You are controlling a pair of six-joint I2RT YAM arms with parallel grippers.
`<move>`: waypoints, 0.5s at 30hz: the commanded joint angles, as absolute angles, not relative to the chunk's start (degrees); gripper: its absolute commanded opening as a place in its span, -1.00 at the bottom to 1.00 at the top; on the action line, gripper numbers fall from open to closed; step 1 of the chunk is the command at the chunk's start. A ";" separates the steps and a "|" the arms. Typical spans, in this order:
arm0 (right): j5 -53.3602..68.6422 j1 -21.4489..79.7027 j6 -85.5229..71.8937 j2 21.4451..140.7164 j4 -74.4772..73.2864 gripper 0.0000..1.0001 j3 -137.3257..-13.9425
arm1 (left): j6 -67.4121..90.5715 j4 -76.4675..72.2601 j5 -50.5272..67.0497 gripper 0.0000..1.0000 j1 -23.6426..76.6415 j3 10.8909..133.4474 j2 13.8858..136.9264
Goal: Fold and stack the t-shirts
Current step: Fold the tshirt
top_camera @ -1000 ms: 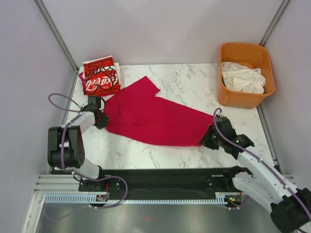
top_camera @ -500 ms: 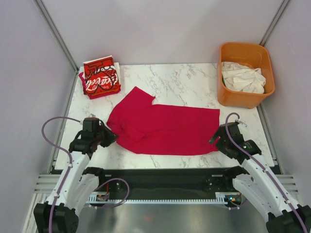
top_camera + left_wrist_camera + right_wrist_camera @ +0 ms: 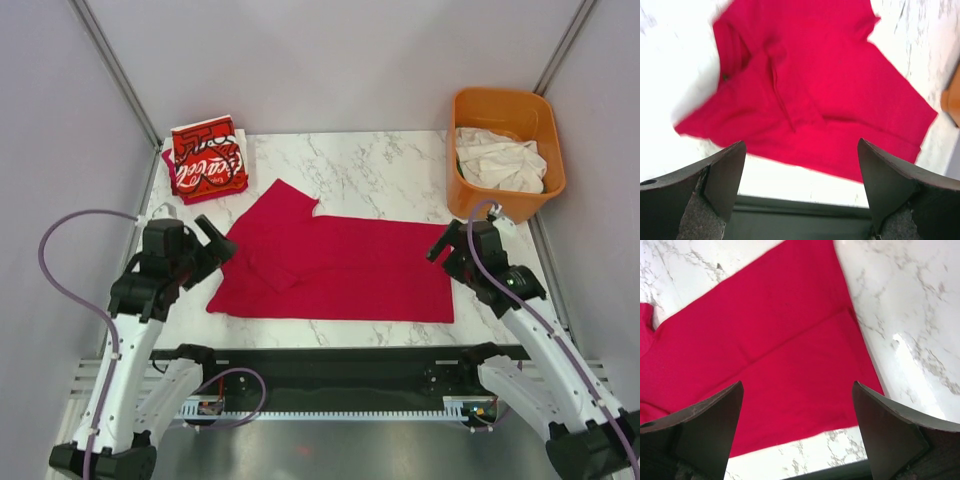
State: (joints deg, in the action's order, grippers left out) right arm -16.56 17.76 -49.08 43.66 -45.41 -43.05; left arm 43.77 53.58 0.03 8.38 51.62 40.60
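Folded red shirt [image 3: 208, 160] reads Coca-Cola, beyond the spread crimson shirt [image 3: 335, 265]

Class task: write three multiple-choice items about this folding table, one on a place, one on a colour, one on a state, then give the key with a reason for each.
1. Where does the folded Coca-Cola shirt lie?
A) far left corner of the table
B) near right corner
C) the middle

2. The cloth in the orange tub is:
A) crimson
B) off-white
C) blue

3. The left gripper and right gripper are:
A) both shut on cloth
B) one open, one shut
C) both open, holding nothing

Key: A, it sits at the far left edge; B, pale fabric fills the tub; C, each wrist view shows fingers wide apart above the crimson shirt.
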 commanded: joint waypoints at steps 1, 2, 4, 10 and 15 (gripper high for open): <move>-13.46 17.75 -43.60 49.91 -37.28 0.96 -46.32 | 35.60 50.83 -7.21 0.99 8.44 54.49 49.00; -12.66 17.75 -43.16 52.36 -34.74 0.96 -46.41 | 34.81 46.02 -5.90 0.99 8.44 54.41 51.13; -8.36 17.75 -40.70 54.48 -31.04 0.96 -45.88 | 32.97 42.64 -6.15 0.99 8.44 55.10 56.58; -7.82 17.67 -36.05 61.25 -24.27 0.96 -46.84 | 22.07 23.75 3.87 0.79 9.75 63.43 81.08; -7.21 15.82 -34.54 66.97 -22.15 0.96 -48.60 | 18.90 22.86 5.44 0.78 10.20 83.70 104.26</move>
